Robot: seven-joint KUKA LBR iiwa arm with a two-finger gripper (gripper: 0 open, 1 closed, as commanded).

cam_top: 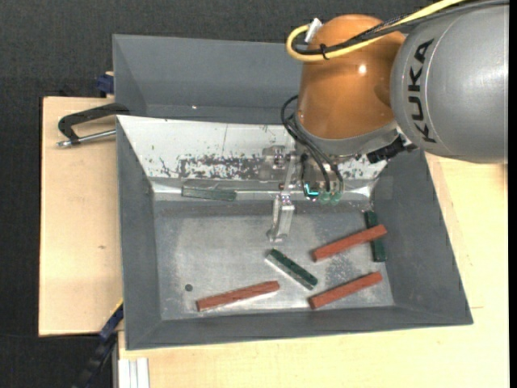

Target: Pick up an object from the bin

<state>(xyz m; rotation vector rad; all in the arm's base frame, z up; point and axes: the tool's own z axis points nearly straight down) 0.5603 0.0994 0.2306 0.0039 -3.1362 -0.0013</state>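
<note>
The gripper [279, 231] hangs near a dark green bar [292, 268]. How wide it stands cannot be told. Nothing appears lifted, so the pick remains.

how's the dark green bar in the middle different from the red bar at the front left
The dark green bar is shorter than the red bar. The green one slants down to the right; the red one rises slightly rightward. Both are slim sticks lying flat.

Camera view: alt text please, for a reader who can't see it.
The gripper hangs over the middle of the grey bin, close to a dark green bar. Three red-brown bars and two more green bars lie scattered in the bin.
</note>
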